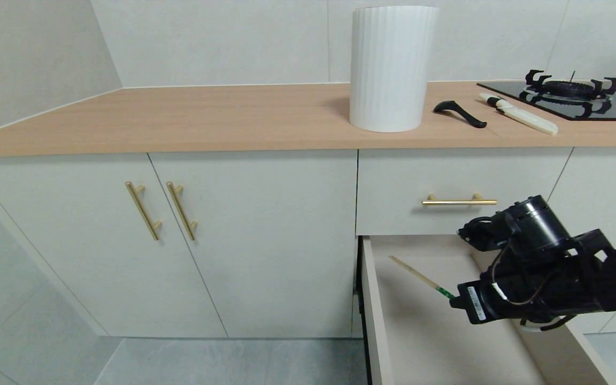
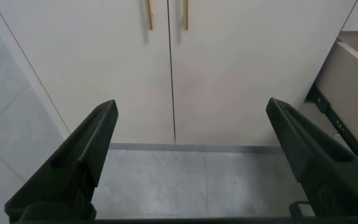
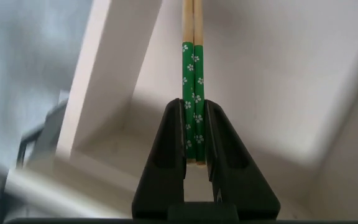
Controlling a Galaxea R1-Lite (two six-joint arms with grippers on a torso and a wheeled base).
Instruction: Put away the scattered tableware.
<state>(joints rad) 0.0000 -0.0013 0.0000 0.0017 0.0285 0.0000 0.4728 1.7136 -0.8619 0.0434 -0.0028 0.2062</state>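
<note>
Above the open drawer (image 1: pixel 376 310), a white ribbed jar (image 1: pixel 392 69), a black utensil (image 1: pixel 460 113) and a pale knife (image 1: pixel 522 116) are sitting on the counter (image 1: pixel 179 117). Over the drawer, the right gripper (image 1: pixel 453 300) is clamping a pair of chopsticks (image 1: pixel 419 276) by their green ends, their tips pointing toward the drawer's back left corner. Before the cupboard doors (image 2: pixel 229 68) beside the drawer, the left gripper (image 2: pixel 191 112) is hanging with fingers wide apart

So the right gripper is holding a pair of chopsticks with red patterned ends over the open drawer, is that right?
Not quite. The chopsticks have green patterned ends, not red; the right wrist view shows it. The right gripper does hold them over the open drawer.
</note>
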